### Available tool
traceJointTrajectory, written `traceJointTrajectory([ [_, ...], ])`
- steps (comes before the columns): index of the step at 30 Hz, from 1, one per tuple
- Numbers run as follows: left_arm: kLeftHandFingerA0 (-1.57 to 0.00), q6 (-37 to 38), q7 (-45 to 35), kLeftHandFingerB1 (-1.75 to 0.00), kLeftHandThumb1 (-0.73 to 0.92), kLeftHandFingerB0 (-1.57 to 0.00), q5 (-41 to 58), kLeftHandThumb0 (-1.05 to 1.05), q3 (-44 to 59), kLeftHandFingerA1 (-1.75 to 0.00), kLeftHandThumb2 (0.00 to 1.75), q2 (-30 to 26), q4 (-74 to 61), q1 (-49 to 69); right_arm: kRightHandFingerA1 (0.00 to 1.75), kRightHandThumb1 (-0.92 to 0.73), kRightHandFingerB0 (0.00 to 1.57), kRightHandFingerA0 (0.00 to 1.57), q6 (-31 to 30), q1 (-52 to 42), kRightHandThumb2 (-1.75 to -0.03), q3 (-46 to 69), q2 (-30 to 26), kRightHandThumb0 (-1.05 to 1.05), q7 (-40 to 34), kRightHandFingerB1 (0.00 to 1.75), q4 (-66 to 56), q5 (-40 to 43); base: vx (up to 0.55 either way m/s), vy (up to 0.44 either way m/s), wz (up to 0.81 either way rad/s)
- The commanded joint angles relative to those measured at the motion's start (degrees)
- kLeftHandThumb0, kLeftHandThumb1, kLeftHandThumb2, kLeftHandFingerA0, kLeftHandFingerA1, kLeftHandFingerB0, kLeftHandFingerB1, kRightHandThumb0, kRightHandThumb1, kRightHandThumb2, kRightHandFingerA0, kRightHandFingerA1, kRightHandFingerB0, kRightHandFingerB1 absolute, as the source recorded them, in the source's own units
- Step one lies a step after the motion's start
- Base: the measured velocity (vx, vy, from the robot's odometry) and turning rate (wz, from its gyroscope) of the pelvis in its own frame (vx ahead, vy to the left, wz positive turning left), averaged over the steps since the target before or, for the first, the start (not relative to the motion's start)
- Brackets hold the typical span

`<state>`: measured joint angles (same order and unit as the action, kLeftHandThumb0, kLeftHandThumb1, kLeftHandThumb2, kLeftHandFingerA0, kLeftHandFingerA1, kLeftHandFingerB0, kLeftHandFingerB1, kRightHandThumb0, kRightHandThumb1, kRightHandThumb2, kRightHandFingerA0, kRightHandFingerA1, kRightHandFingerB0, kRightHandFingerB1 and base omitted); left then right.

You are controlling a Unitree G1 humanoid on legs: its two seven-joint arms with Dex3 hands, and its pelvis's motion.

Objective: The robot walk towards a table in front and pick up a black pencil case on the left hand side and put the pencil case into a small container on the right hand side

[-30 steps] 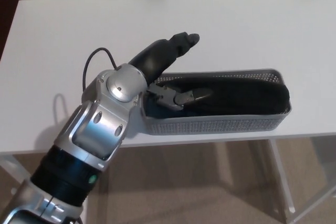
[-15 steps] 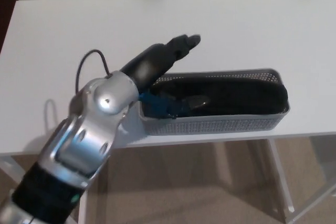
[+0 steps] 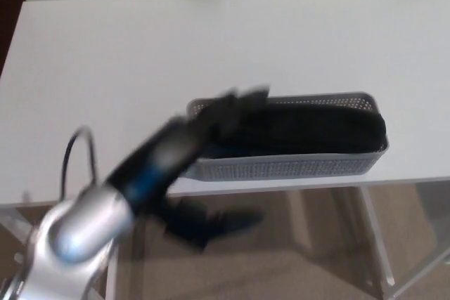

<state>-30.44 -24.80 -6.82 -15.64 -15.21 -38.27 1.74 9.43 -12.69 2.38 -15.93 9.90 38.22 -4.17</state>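
1. Table (image 3: 105,47): white, fills most of the head view. Its front edge runs just below the container.
2. Left arm (image 3: 77,226): enters from bottom left and crosses the table's front edge. Heavy motion blur.
3. Container (image 3: 295,166): grey mesh basket near the front edge, right of centre, long side parallel to the edge.
4. Pencil case (image 3: 316,128): black, lying lengthwise inside the container and filling most of it. Judged: placement is done.
5. Left hand (image 3: 200,131): a dark smear over the container's left end. It is open and has hold of nothing. Contact w/ the rim can't be confirmed.
6. Right hand: not in view.

Step in hand (judged): clear the left hand from the container.

Procedure:
- Lift up first, then draw back toward the body.
- Keep the wrist above the mesh rim. A snag would likely drag the light container off the front edge.
- Confirm the pencil case stays seated inside.
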Motion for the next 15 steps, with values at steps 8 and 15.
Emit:
traceJointTrajectory([
  [8,-0.02,32.7,8.7,-0.14,0.49,-0.10,-7.6,-0.77,2.3,-0.08,0.82,-15.2,35.0,39.3,0.50,-0.58,0.54,0.69,4.0,-2.5,-0.57,0.0,-0.4,-0.40,-2.8,0.43,6.6,-1.3,0.00,0.000,0.00],
  [15,-0.04,21.1,2.0,-0.16,0.53,-0.10,10.6,-0.81,15.3,-0.10,0.90,-0.6,59.0,20.1,0.60,-0.49,0.44,0.54,4.8,-2.6,-0.80,0.9,-0.7,-0.48,-3.9,0.54,6.7,-1.1,0.00,0.000,0.00],
])
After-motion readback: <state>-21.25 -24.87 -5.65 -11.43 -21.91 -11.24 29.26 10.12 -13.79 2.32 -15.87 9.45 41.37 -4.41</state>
